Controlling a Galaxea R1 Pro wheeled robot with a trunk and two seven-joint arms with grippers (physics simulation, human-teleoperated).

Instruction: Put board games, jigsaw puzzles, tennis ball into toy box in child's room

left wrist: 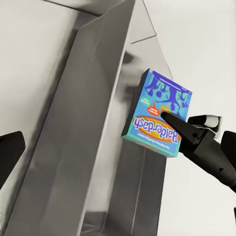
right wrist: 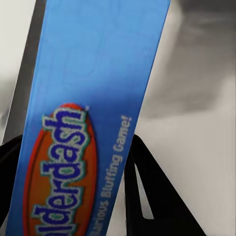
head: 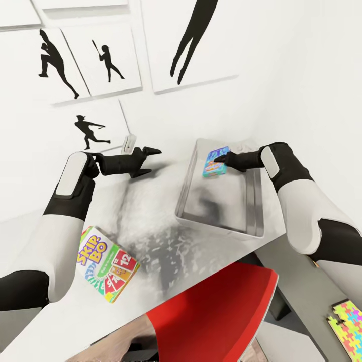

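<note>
On the pale table [head: 151, 221] stands the toy box [head: 219, 224], a shallow grey bin with nothing lying in it. My right gripper [head: 220, 164] is shut on a small blue Balderdash board game [head: 215, 161], held above the bin's far end. The left wrist view shows that blue game [left wrist: 157, 118] pinched by a dark finger [left wrist: 178, 129] beside the bin's wall [left wrist: 98, 98]. My left gripper [head: 153, 162] hovers open over the table, left of the bin. A SKIP-BO board game [head: 107, 271] lies near the table's front left. A jigsaw puzzle [head: 349, 327] lies at the lower right.
A red chair [head: 211, 317] is tucked under the table's front edge. The lower dark grey desk [head: 301, 301] sits to the right. White walls with black baseball silhouettes [head: 60, 60] close in behind the table.
</note>
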